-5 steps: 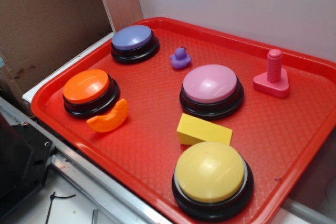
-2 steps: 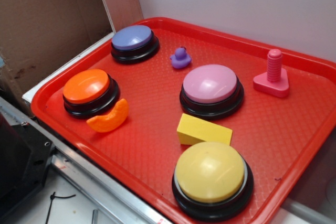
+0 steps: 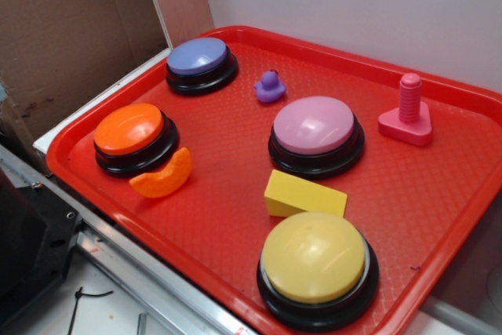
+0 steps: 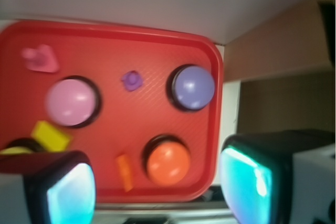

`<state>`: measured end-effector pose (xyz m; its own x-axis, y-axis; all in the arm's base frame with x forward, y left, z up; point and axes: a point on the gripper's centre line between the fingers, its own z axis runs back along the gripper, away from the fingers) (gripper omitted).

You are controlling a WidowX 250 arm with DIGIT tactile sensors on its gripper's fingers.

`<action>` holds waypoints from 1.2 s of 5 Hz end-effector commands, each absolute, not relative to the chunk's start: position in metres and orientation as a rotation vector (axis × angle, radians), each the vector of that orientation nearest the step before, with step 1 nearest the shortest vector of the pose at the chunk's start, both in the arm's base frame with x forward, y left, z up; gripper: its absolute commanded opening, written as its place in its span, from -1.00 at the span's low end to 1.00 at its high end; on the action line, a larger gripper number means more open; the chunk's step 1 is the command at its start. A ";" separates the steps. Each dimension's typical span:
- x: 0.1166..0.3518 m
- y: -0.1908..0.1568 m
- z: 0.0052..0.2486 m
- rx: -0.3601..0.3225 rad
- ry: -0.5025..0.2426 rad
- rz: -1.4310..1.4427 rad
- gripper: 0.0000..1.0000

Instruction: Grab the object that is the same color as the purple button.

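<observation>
nothing on the red tray point(image 3: 439, 217) has shifted over the last second, so i judge the approach has barely begun. my claw point(image 4: 157, 190) hangs high over the tray's near edge, pads point(image 4: 71, 192) spread wide, holding nothing. the purple duck point(image 3: 270, 86), small, smooth and rubbery, sits between the purple button point(image 3: 199, 58) and the pink button point(image 3: 314, 126), both glossy domes on black bases.

Lab bench: toy-filled red tray point(image 3: 451, 229), cardboard backdrop point(image 3: 70, 29).
</observation>
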<state>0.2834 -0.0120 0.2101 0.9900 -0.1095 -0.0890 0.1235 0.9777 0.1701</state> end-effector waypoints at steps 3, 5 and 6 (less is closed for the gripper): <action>0.307 -0.007 0.060 0.012 0.294 -0.323 1.00; 0.309 -0.012 0.050 -0.153 0.256 -0.358 1.00; 0.313 -0.013 0.043 -0.201 0.247 -0.415 1.00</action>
